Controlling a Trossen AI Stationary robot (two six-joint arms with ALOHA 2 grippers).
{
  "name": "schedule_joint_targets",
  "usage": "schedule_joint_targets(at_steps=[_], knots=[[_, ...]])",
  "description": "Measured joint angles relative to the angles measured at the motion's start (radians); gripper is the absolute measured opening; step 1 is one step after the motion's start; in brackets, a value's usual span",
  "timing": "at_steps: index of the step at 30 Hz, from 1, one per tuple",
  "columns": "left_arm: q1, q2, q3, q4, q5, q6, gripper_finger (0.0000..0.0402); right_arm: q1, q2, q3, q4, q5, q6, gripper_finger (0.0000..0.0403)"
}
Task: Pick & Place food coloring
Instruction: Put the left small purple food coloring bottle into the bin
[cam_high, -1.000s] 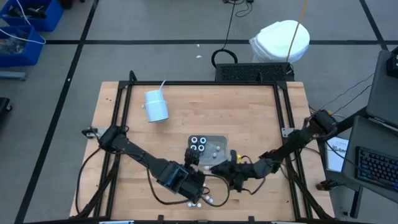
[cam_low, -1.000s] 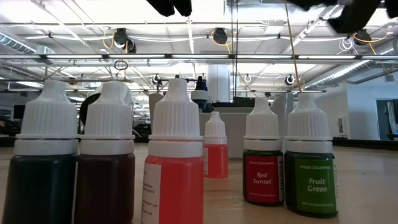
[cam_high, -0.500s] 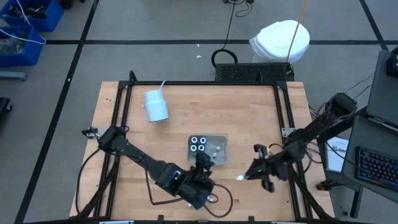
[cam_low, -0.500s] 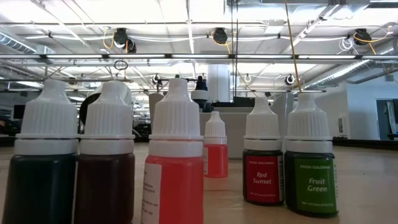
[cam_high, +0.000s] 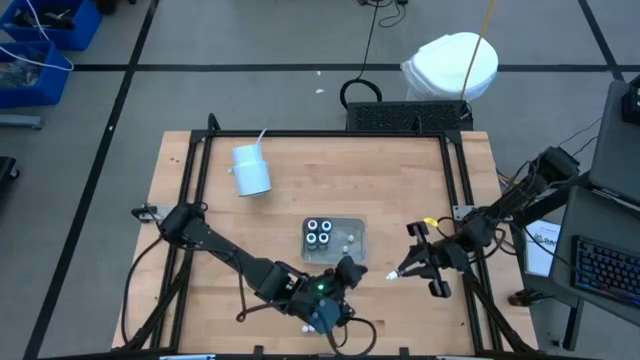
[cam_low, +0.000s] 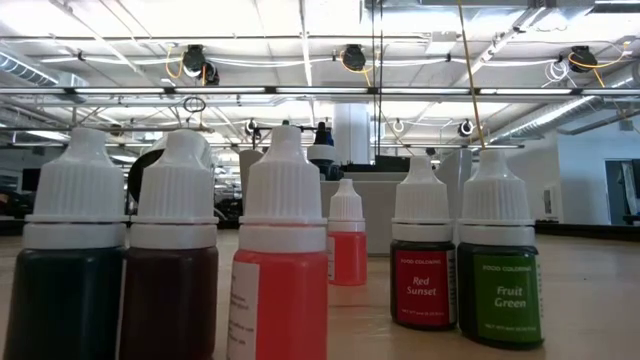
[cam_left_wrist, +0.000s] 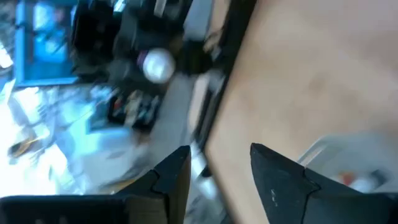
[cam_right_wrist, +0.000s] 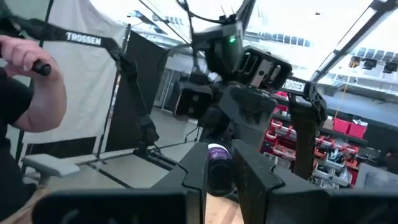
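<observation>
Wooden desk (cam_high: 400, 180) under bright ceiling lights. Right gripper (cam_high: 404, 270) raised off the desk's right side, clamped on one small food coloring bottle (cam_right_wrist: 217, 169). Left gripper (cam_high: 350, 272) raised beside the clear tray (cam_high: 352, 226), fingers apart, holding nothing. More bottles (cam_low: 283, 262) upright in a row at the near edge; dark round ones (cam_high: 319, 232) in the tray.

Six small white-capped food coloring bottles (cam_low: 282, 250) stand upright on the wooden table, bodies dark green, dark red, orange-red, red and green, while one purple-labelled white-tipped bottle (cam_right_wrist: 218, 167) sits clamped between the right gripper (cam_high: 403, 271)'s fingers, lifted off the table.
</observation>
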Motion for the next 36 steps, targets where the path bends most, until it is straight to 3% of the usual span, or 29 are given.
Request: schedule_joint_targets(at_steps=[4,7,13,17,26,36], knots=[[0.002,0.0,-0.014,0.136,-0.099,0.052,0.0197,-0.018,0.0,0.0,0.0,0.001,0.017,0.0045],[0.0,0.0,-0.016,0.2,-0.097,0.069,0.0225,-0.03,0.003,0.0,0.001,0.001,0.019,0.0045],[0.006,0.015,-0.018,0.158,-0.083,0.195,0.0277,-0.061,0.016,0.001,0.015,0.002,0.066,0.0045],[0.01,0.033,-0.018,0.19,-0.014,0.301,0.029,-0.083,0.044,0.001,0.055,0.002,0.088,0.0045],[0.03,0.078,-0.018,0.417,-0.055,0.521,0.0254,-0.09,0.068,0.003,0.094,0.002,0.089,0.0045],[0.059,0.078,-0.018,0.427,-0.032,0.502,0.0192,-0.089,0.068,0.003,0.093,0.0,0.088,0.0045]])
